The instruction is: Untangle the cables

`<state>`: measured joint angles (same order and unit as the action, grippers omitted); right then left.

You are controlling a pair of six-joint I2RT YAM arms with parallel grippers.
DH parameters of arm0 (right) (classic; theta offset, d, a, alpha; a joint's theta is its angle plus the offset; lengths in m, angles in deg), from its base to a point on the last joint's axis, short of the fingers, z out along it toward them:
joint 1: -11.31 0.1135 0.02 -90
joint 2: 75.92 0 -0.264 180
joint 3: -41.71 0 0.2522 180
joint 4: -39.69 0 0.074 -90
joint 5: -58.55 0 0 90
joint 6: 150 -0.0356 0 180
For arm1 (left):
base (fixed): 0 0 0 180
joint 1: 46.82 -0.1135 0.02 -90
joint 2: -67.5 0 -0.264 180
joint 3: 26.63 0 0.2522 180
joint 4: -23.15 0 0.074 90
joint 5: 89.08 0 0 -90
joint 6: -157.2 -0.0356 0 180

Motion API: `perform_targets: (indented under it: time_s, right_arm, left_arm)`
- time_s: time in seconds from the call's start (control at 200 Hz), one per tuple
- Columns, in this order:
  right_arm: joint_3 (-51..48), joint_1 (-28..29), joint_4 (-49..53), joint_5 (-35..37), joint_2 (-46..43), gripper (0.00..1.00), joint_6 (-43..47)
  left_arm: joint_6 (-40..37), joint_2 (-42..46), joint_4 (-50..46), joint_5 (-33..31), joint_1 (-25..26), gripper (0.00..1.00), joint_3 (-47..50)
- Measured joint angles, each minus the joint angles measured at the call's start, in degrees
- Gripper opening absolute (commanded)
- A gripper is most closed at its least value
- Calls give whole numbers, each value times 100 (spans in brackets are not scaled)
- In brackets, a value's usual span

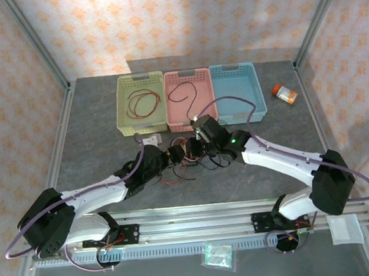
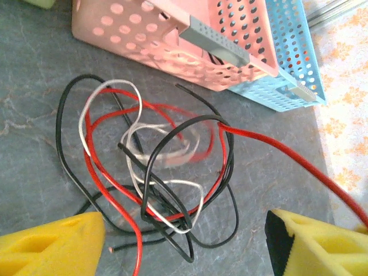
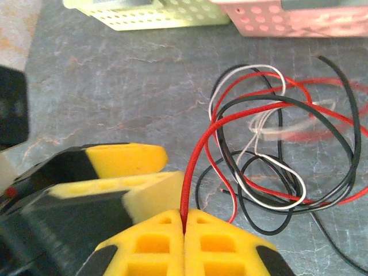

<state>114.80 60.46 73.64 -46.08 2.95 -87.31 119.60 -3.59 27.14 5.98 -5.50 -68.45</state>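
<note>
We are pinching one red cable (image 3: 190, 172) in our right gripper (image 3: 184, 227), lower centre; our left gripper (image 2: 184, 241) is standing wide and empty below the tangled red, black and white cables (image 2: 150, 172), near three baskets (image 1: 187, 73).

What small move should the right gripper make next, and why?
Probably the right gripper should pull slowly back, away from the cable tangle. It is shut on a red cable that runs from its jaws into the loops, while the left gripper stands open beside the tangle, holding nothing.
</note>
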Motion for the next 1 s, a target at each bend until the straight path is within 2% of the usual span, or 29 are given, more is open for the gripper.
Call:
perform_targets:
  time_s: [0.375,0.731,1.001]
  right_arm:
    - [435,0,105,-142,-463,0,251]
    - [922,0,208,-592,-752,0,428]
    - [1467,0,402,-599,-1025,0,619]
  left_arm:
    - [-151,-603,2,24,-125,75,-140]
    - [-345,-1344,-170,17,-256,74,-807]
    - [-450,-1849,-387,24,-356,74,-977]
